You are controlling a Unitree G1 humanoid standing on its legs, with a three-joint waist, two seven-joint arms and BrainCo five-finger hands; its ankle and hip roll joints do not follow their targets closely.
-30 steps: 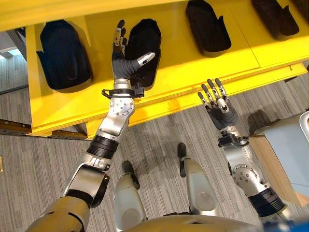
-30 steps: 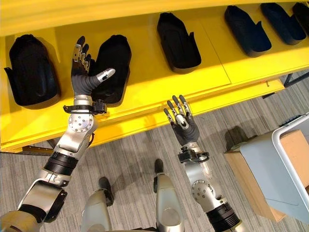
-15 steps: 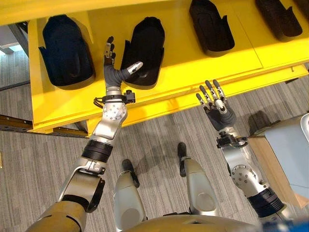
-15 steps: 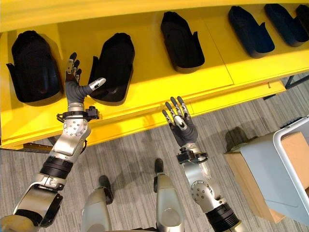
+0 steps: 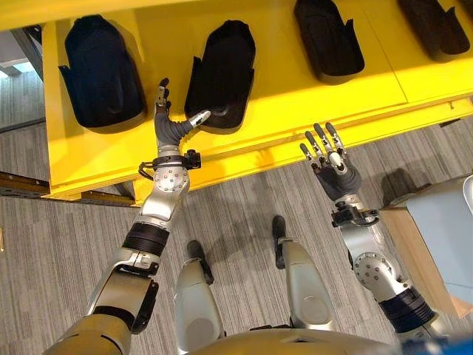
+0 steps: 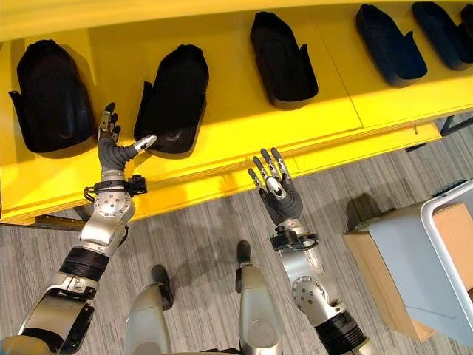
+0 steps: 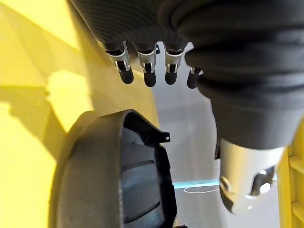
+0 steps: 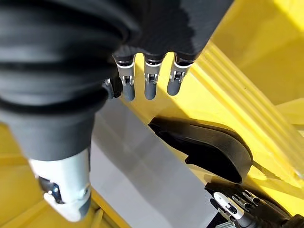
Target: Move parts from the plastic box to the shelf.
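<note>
Black part [image 5: 220, 78] lying lengthwise front-to-back on yellow shelf [image 5: 281, 103], left hand [image 5: 171, 127] beside it, fingers straight, right hand [image 5: 332, 164] spread, empty

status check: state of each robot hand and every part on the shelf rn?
Left robot hand: open, empty, thumb at the second part's near end.
Right robot hand: open, empty, off the shelf's front edge.
Leftmost part: lying on the yellow shelf.
Second part: on shelf.
Third part: on shelf, untouched.
</note>
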